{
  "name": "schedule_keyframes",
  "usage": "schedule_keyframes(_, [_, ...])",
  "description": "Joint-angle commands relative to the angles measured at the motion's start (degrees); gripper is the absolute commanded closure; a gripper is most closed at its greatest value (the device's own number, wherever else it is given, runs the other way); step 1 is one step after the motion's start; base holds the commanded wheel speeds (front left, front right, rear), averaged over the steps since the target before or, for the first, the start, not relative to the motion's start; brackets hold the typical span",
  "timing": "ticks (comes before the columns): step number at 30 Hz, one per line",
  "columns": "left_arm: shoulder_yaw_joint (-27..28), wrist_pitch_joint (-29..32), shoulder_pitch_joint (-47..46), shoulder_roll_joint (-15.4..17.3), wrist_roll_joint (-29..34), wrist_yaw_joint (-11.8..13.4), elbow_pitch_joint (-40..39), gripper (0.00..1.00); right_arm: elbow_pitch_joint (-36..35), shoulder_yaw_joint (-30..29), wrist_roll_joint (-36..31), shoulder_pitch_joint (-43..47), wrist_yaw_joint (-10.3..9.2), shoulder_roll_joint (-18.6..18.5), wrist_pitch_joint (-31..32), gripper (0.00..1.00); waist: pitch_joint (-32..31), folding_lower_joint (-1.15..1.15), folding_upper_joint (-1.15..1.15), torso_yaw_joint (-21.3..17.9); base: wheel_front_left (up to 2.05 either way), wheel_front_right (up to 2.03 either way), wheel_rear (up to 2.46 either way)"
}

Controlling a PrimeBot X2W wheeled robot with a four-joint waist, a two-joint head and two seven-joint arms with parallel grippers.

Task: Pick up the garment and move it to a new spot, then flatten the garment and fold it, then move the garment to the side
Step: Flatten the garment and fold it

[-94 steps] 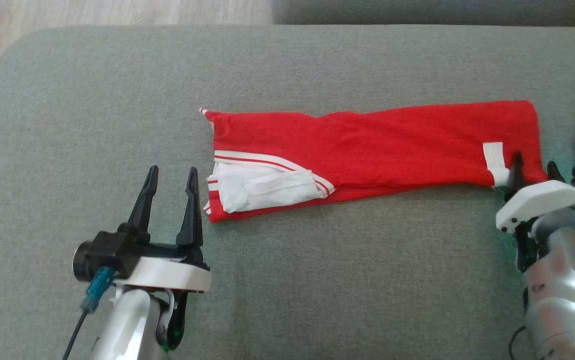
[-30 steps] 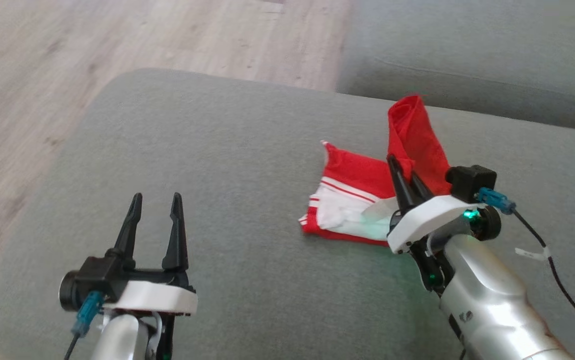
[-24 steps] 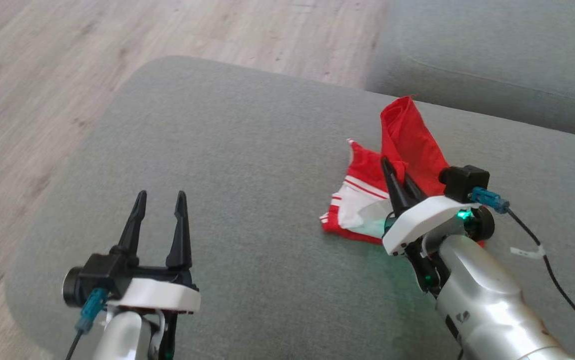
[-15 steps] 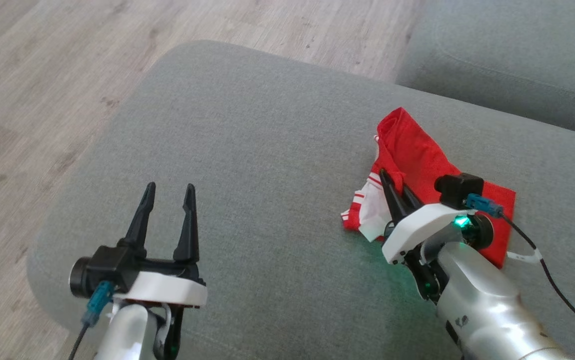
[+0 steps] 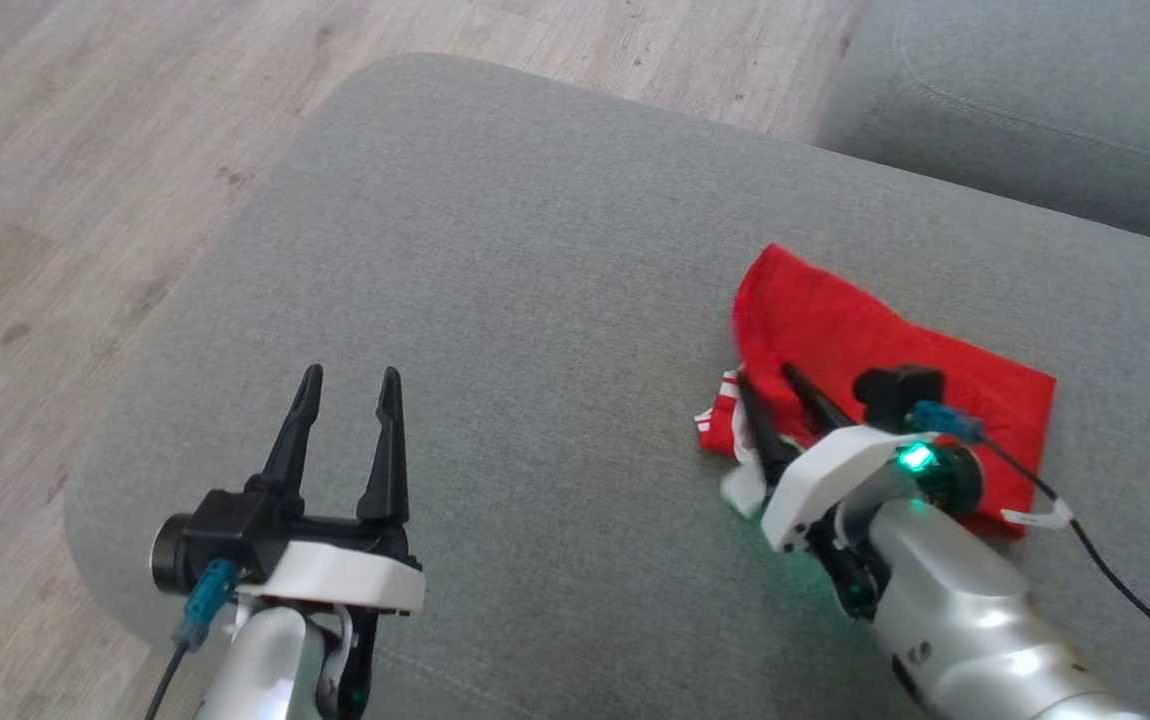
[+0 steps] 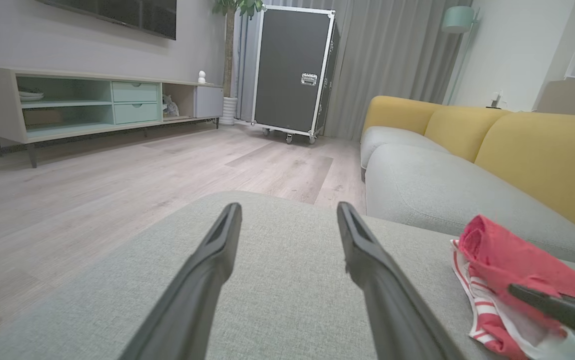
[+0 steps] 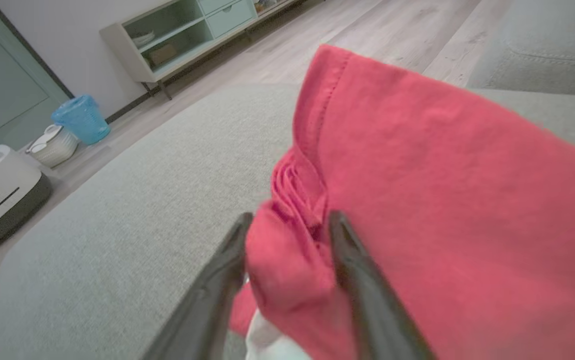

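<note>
The garment (image 5: 885, 345) is red with white striped trim and lies folded over on the grey sofa seat (image 5: 535, 250), right of centre. My right gripper (image 5: 765, 376) sits at the garment's near left edge, jaws parted, with a bunched red fold (image 7: 287, 265) between the fingers (image 7: 362, 280). The left wrist view shows the garment (image 6: 502, 255) at the right with one dark finger (image 6: 557, 306) of the right gripper lying over it. Well to the left of the cloth, my left gripper (image 5: 351, 372) hovers open and empty over bare cushion, as the left wrist view (image 6: 288, 206) confirms.
The seat's rounded edge drops to wooden floor (image 5: 85, 150) at the left and far side. A second grey cushion (image 5: 1035, 60) lies beyond at the upper right. A black cable (image 5: 1115, 590) trails from my right wrist. Yellow backrests (image 6: 532, 150) stand behind the sofa.
My right gripper carried the garment's right end over onto its left part and lowered it. Its fingers, pinched together before, now stand apart. The head camera turned left; the left gripper stayed open.
</note>
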Motion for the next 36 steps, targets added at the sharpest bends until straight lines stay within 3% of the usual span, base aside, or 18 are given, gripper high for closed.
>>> schedule_keyframes(1, [1.4, -0.3, -3.2, 0.2, -0.1, 0.3, -1.5, 0.0, -1.7, 2.0, 0.7, -1.8, 0.2, 0.6, -0.7, 0.0, 0.0, -0.01, 0.0, -0.3, 0.0, 0.0, 0.0])
schedule_keyframes(8, [2.3, -0.3, -3.2, 0.2, 0.4, 0.3, -1.0, 0.0, -10.0, 13.1, 8.0, 0.1, 0.2, 0.6, -0.2, 0.0, -1.1, -0.01, 0.0, -3.7, 0.0, 0.0, 0.0])
schedule_keyframes(13, [3.7, -0.3, -2.7, 0.2, 1.1, 0.2, -1.6, 0.0, -11.3, 14.7, 10.4, -2.0, 0.2, 0.6, -0.6, 0.0, -2.4, -0.01, 0.0, -9.0, 0.0, 0.0, 0.0])
schedule_keyframes(16, [4.8, -0.3, -2.4, 0.2, 1.4, 0.2, -2.3, 0.0, -11.9, 8.9, 5.5, -3.6, 0.2, 0.6, -0.7, 0.0, -2.6, -0.01, 0.0, -12.2, 0.0, 0.0, 0.0])
schedule_keyframes(21, [6.3, -0.3, -1.9, 0.2, 1.7, 0.2, -3.1, 0.0, -16.0, -7.4, -9.9, -0.7, 0.2, 0.5, -0.7, 0.0, -2.7, -0.01, 0.0, -16.7, 0.0, 0.0, 0.0])
schedule_keyframes(22, [6.3, -0.3, -1.9, 0.2, 1.7, 0.2, -3.1, 0.0, -16.0, -7.4, -9.9, -0.7, 0.2, 0.5, -0.7, 0.0, -2.7, -0.01, 0.0, -16.7, 0.0, 0.0, 0.0])
schedule_keyframes(28, [7.2, -0.3, -1.2, 0.2, 1.2, 0.3, -4.0, 0.0, -27.8, -25.8, -24.1, 8.0, 0.2, 0.4, -0.7, 0.0, -2.8, -0.01, 0.0, -21.0, 0.0, 0.0, 0.0])
schedule_keyframes(31, [7.6, -0.3, -0.6, 0.2, 1.0, 0.5, -4.6, 0.0, -33.4, -30.6, -29.2, 12.4, 0.2, 0.5, -0.7, 0.0, -2.8, -0.01, 0.0, -23.1, 0.0, 0.0, 0.0])
schedule_keyframes(36, [8.4, -0.3, 0.9, 0.2, 0.8, 1.0, -5.6, 0.0, -39.5, -32.9, -30.3, 18.4, 0.2, 0.5, -0.7, 0.0, -3.0, -0.01, 0.0, -26.2, 0.0, 0.0, 0.0])
